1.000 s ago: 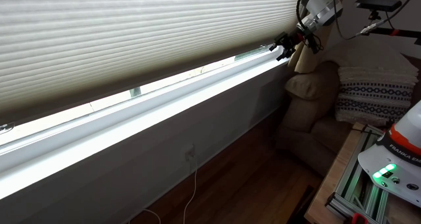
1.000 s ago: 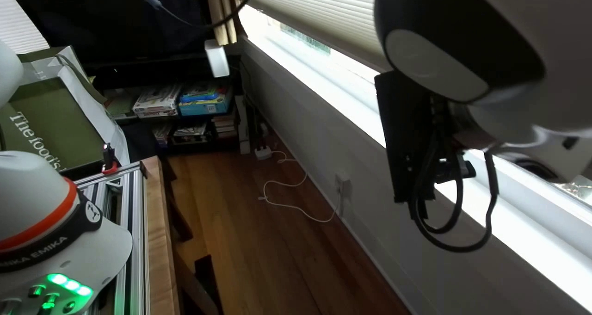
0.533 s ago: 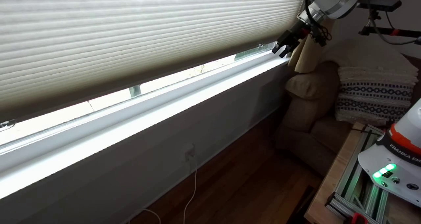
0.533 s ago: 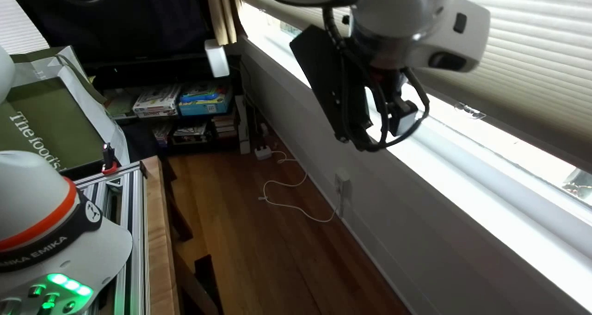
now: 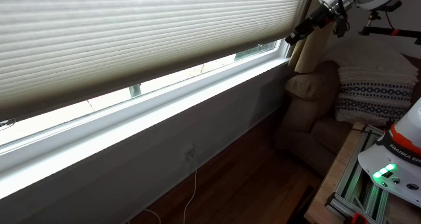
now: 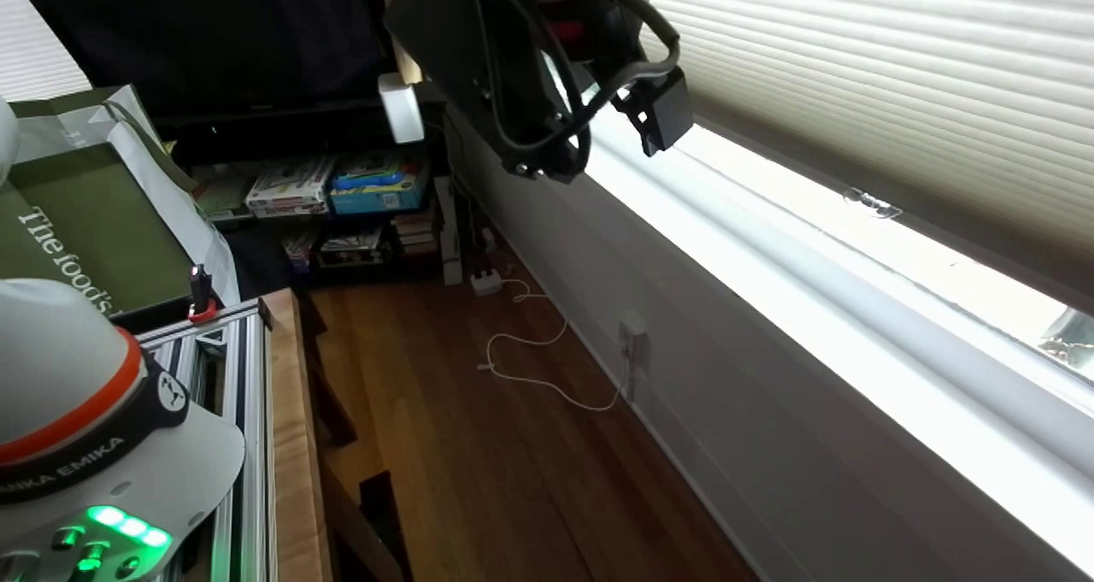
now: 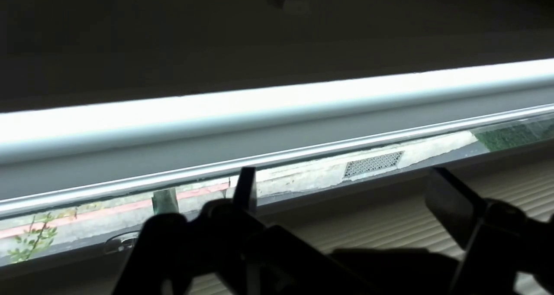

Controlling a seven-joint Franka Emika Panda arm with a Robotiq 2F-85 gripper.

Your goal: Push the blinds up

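Note:
The blinds [image 5: 141,30] are a wide off-white pleated shade, seen in both exterior views [image 6: 897,78] and along the lower part of the wrist view [image 7: 389,230]. Their bottom rail hangs above the white window sill [image 5: 148,118], leaving a strip of bare glass. My gripper [image 5: 290,40] is in front of the blinds, near their far right end in this view. It also shows at the top of an exterior view [image 6: 658,125]. In the wrist view, the open, empty fingers [image 7: 342,186] are spread wide before the rail. No contact with the blinds is visible.
A clear plastic clip [image 6: 872,203] hangs on the bottom rail. A tan curtain [image 5: 306,51] and a couch with a patterned pillow [image 5: 375,95] are beyond the gripper. A camera on a black arm [image 5: 391,31] is close to my wrist. A white cable [image 6: 547,381] lies on the floor.
My gripper has drawn back from the window, up and right in an exterior view, while turning. The blinds' lower edge has risen only very slightly, if at all.

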